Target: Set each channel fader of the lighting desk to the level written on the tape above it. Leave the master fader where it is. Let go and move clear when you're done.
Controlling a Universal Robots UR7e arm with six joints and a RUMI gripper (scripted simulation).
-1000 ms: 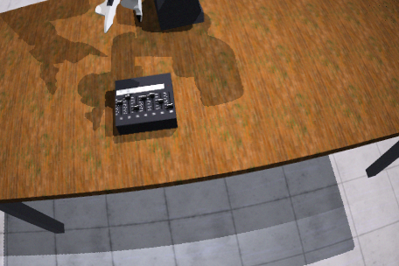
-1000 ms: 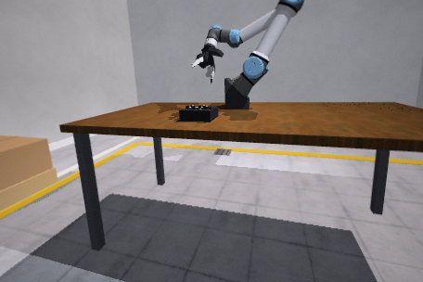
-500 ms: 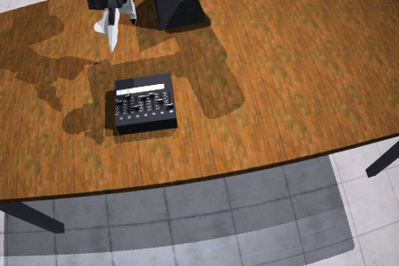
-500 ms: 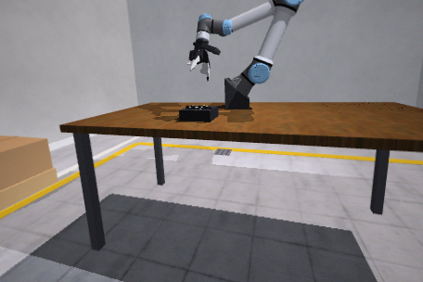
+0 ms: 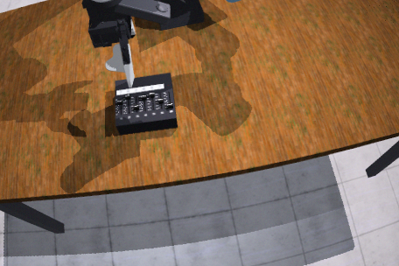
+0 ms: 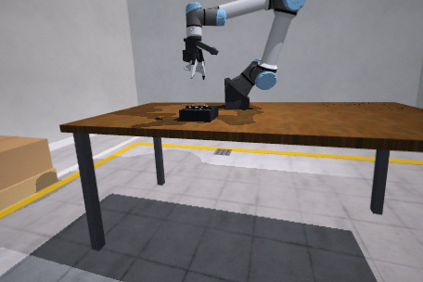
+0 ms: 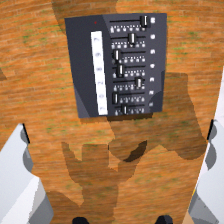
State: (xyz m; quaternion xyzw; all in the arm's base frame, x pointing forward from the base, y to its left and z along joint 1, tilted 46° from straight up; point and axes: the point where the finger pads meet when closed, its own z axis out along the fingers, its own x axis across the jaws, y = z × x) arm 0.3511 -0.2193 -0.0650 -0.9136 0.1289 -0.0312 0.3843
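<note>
The black lighting desk (image 5: pixel 145 120) (image 6: pixel 197 116) (image 7: pixel 84 65) sits on the table. White tape (image 5: pixel 140 89) (image 7: pixel 99 75) runs along its fader slots, except beside the end slot; its marks are too blurred to read surely. That end fader (image 5: pixel 170 106) (image 7: pixel 145 21), apparently the master, stands near the front edge. Beside it one knob (image 7: pixel 132 38) is around mid-slot or a little frontward, another knob (image 7: pixel 139 83) is farther frontward, and several others, such as this knob (image 7: pixel 117 54), stand toward the tape. My gripper (image 5: pixel 120 75) (image 6: pixel 198 77) (image 7: pixel 117 123) is open and empty, above and behind the desk, pointing down.
The wooden table (image 5: pixel 289 77) (image 6: pixel 325 123) carries the desk and the arm's dark base (image 5: pixel 191 16) (image 6: pixel 237 97), which stands behind and to the right of the desk. Arm shadows fall across the table around the desk. Cardboard boxes (image 6: pixel 23 160) stand on the floor at left.
</note>
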